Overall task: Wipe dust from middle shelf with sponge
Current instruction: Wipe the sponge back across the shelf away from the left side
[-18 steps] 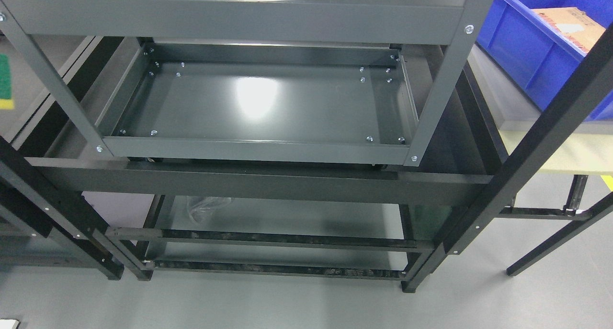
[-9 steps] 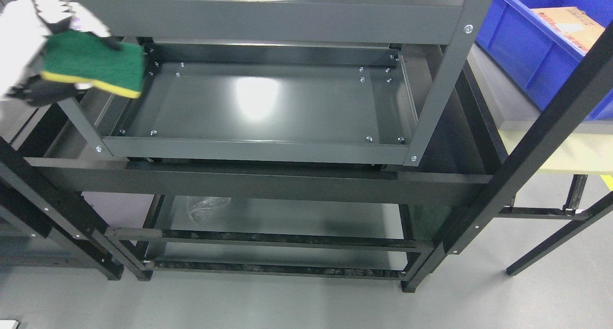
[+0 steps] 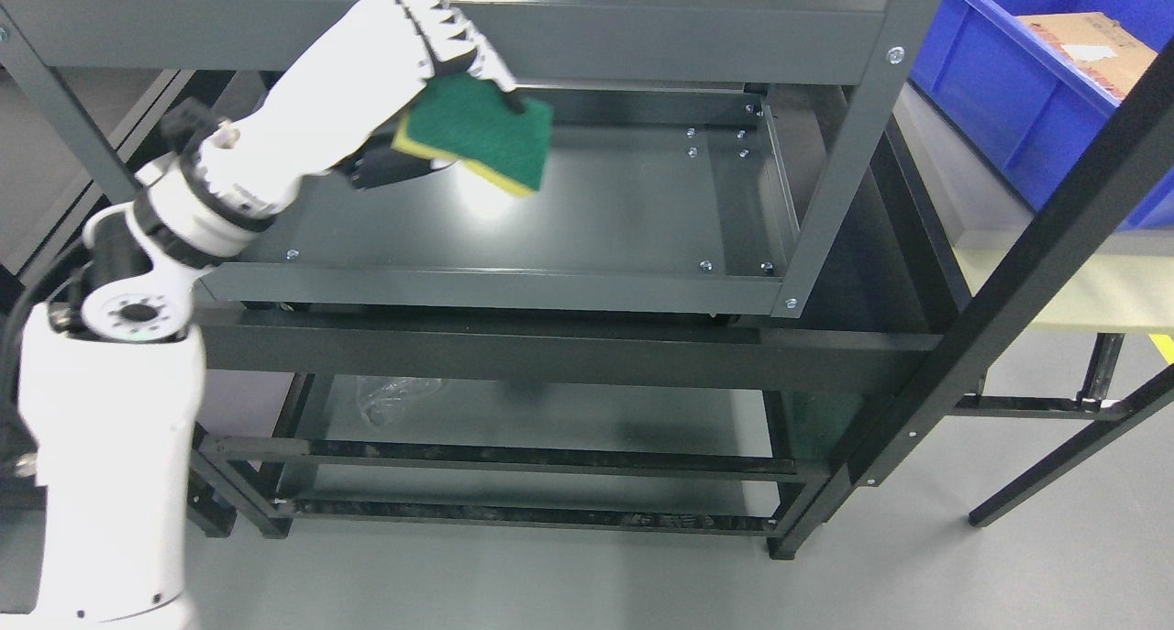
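My left hand (image 3: 431,107) reaches in from the lower left on a white arm and is shut on a green and yellow sponge (image 3: 481,142). The sponge hangs tilted above the left-centre of the middle shelf (image 3: 633,208), a dark grey metal tray with raised sides and screws at its corners. I cannot tell whether the sponge touches the shelf floor. The top shelf's front rail (image 3: 642,38) crosses behind the hand. My right hand does not show.
Grey uprights (image 3: 848,144) frame the shelf on both sides. A lower shelf (image 3: 569,419) holds a crumpled clear plastic bag (image 3: 394,393). A blue bin (image 3: 1036,89) with a cardboard box stands at the upper right. A black frame leg (image 3: 1018,281) slants across the right.
The left arm has swung in from the far left edge to over the middle shelf, carrying the sponge rightward. One second ago only a sliver of the sponge showed at the left edge.
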`<state>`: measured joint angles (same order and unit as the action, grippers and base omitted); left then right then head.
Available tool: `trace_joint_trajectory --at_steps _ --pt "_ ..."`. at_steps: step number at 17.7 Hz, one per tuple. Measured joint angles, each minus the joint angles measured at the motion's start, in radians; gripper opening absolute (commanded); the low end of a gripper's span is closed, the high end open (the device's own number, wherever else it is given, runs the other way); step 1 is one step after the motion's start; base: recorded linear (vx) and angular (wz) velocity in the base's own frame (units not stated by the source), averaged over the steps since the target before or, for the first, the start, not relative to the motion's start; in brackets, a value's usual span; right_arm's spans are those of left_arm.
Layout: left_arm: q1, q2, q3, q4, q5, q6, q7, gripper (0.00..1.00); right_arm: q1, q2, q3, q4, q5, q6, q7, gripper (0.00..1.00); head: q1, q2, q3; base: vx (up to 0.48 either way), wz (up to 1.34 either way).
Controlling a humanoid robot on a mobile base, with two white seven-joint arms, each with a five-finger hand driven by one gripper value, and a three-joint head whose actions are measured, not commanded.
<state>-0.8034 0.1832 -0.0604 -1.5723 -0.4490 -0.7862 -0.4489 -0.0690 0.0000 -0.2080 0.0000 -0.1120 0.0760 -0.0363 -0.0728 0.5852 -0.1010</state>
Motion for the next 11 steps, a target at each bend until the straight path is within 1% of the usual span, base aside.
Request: trace_joint_trajectory --at_steps 3,7,11 --pt "-0.032 -0.048 -0.090 0.006 -0.050 0.000 0.043 0.00 0.000 0.000 0.000 0.000 0.000 0.000 0.000 1.00 0.0000 0.000 0.000 0.000 0.00" --pt "-0.053 -0.091 -0.207 0.022 -0.082 0.000 0.092 0.00 0.000 0.000 0.000 0.000 0.000 0.000 0.000 1.00 0.0000 0.000 0.000 0.000 0.00" --pt "-0.042 -0.120 -0.275 0.037 -0.090 0.000 0.111 0.00 0.000 0.000 0.000 0.000 0.000 0.000 0.000 1.00 0.0000 0.000 0.000 0.000 0.00"
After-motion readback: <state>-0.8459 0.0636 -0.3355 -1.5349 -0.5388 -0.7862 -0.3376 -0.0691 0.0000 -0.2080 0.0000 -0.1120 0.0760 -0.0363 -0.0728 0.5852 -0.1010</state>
